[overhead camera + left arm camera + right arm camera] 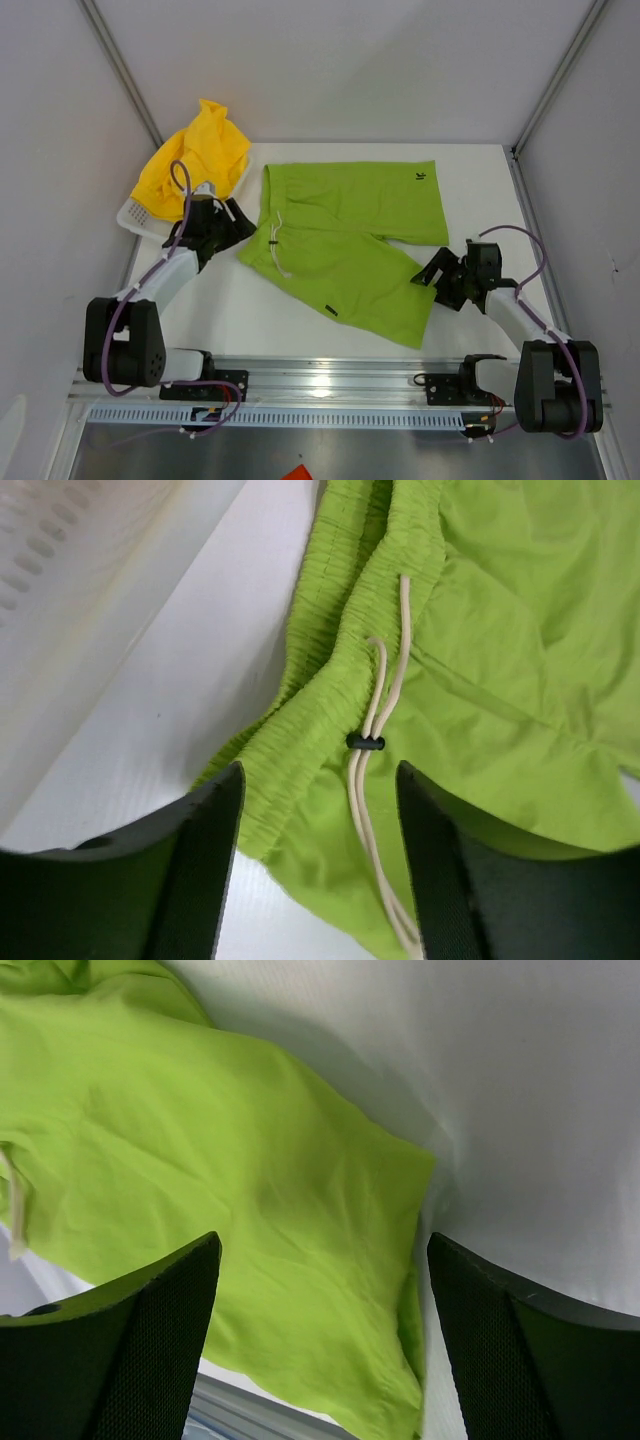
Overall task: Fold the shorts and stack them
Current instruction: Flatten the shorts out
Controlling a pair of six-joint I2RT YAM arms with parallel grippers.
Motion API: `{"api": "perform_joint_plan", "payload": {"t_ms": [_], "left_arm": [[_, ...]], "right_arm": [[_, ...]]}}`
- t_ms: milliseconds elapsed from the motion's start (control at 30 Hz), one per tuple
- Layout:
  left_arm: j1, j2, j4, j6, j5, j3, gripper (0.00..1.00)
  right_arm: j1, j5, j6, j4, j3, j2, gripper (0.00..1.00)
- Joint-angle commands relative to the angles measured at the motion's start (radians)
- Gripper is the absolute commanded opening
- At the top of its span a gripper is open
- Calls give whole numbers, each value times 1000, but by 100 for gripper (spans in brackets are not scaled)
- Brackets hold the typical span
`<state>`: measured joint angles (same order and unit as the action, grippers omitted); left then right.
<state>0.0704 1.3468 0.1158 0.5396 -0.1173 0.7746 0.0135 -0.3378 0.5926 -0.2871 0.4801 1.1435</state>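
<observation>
The lime green shorts (pixel 345 245) lie spread flat on the white table, waistband to the left, with a white drawstring (pixel 276 250) and a small dark logo (pixel 421 176). The yellow shorts (pixel 200 155) are bunched in the white basket at the back left. My left gripper (pixel 243 222) is open at the waistband's left edge; in the left wrist view (pixel 320 830) the waistband (pixel 330 670) and drawstring (pixel 375 780) lie between its fingers. My right gripper (pixel 428 272) is open at the near leg's hem; the right wrist view (pixel 320 1300) shows green cloth (pixel 250 1190) below it.
The white mesh basket (pixel 140 215) stands at the back left corner, close behind my left gripper; its wall fills the left wrist view's upper left (pixel 70 600). White walls enclose the table. A metal rail (pixel 330 385) runs along the near edge.
</observation>
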Motion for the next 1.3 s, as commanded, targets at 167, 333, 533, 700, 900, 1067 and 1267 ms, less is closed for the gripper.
{"api": "perform_joint_plan", "payload": {"t_ms": [167,333,533,700,900,1067,1267], "left_arm": [[84,-169,60,14,80,-20,85],[317,-212,81,48,113,3,85],[604,-163,-88,79,99,-14,82],[807,-40,-61,-107,209,34,81],[1003,20,-116,-280,335,48,82],[1143,15,-205,-478,344,32,82],[1275,138,-249,-659,373,89,80]], "right_arm": [[-4,-60,105,195,-44,-57,84],[-4,-10,76,160,-14,-87,84],[-4,6,61,177,-6,-71,84],[-4,-3,68,186,-6,-68,84],[-4,-46,107,249,-2,-16,77],[-4,-67,116,276,17,50,64],[-4,-82,144,351,-8,91,63]]}}
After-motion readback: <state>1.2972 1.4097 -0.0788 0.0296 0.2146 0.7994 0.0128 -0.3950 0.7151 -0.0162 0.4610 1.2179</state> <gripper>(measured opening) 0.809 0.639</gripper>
